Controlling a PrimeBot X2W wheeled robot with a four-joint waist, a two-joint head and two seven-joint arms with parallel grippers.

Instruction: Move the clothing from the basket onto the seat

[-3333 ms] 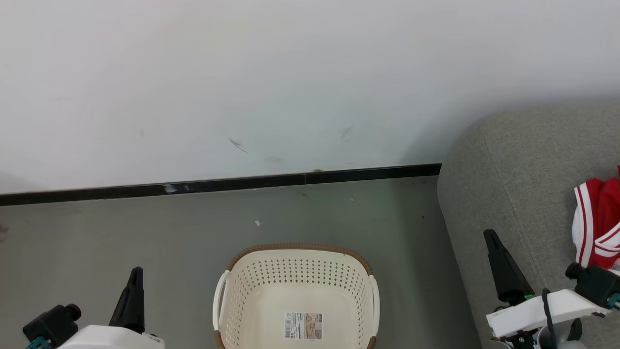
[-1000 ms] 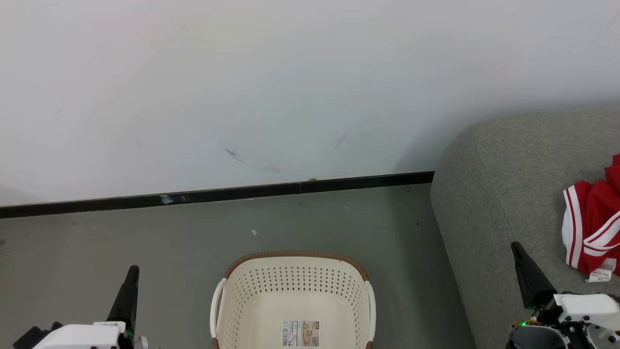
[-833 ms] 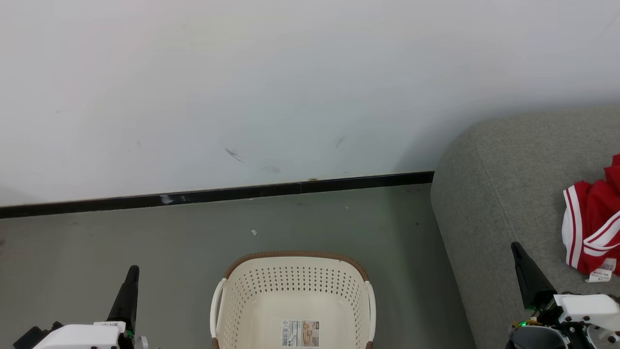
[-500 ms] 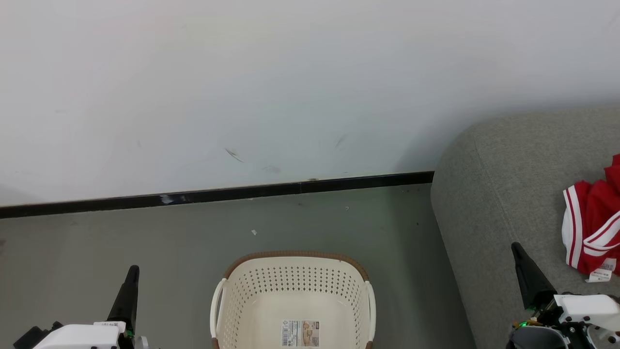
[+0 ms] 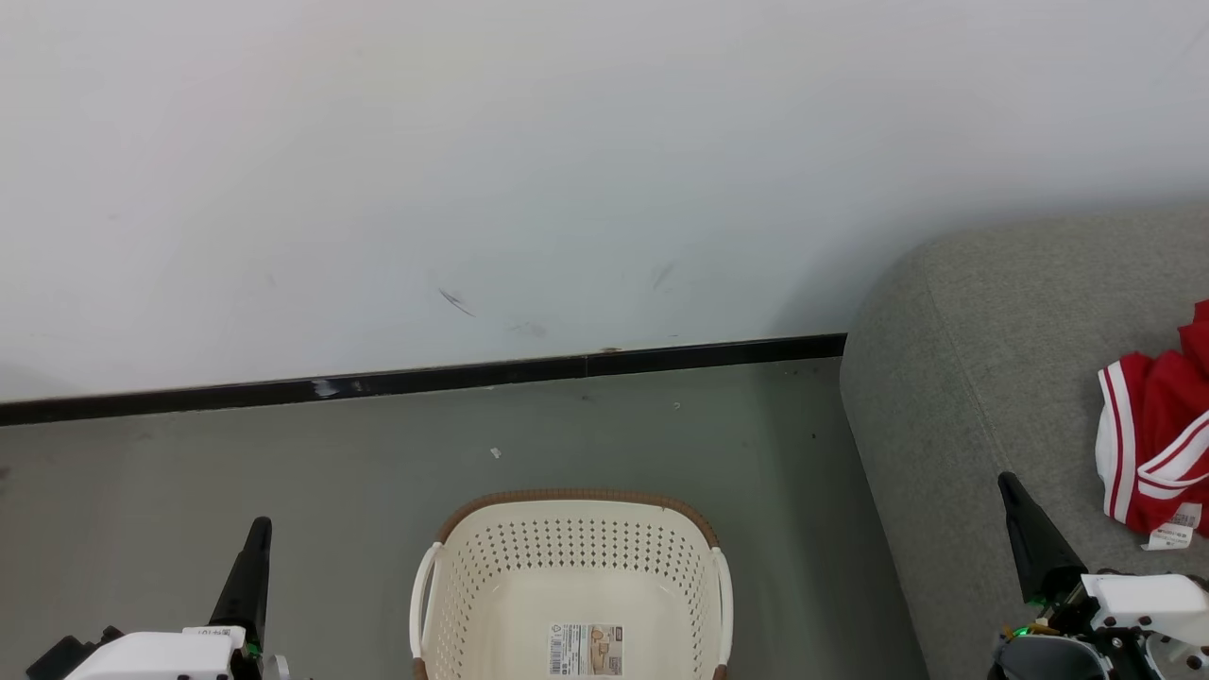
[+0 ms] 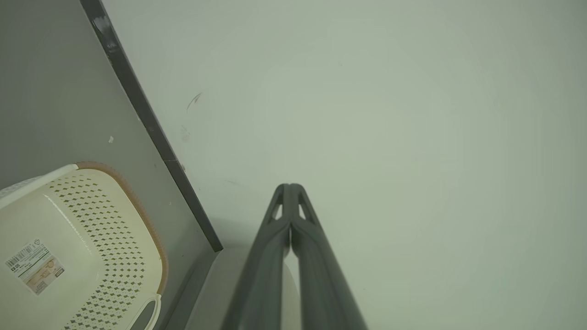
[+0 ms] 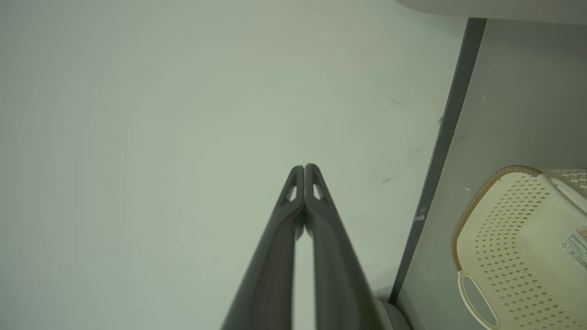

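Note:
The red clothing (image 5: 1154, 444) with white panels and a small white tag lies bunched on the grey seat (image 5: 992, 378) at the right edge of the head view. On the floor at bottom centre stands the cream basket (image 5: 491, 586), with a label sticker on its bare bottom and nothing else inside; its rim also appears in the left wrist view (image 6: 142, 220) and in the right wrist view (image 7: 477, 201). My left gripper (image 5: 259, 525) is shut and points up at the lower left, clear of the basket. My right gripper (image 5: 1007, 480) is shut over the seat's front, left of the clothing, holding nothing.
A white wall (image 5: 567, 170) with a black baseboard (image 5: 425, 378) runs behind the basket. Grey floor (image 5: 283, 453) spreads between the wall, the basket and the seat's left side.
Over the last second nothing has moved. Since the oldest frame the camera has shifted slightly and my right gripper has sunk lower in the head view.

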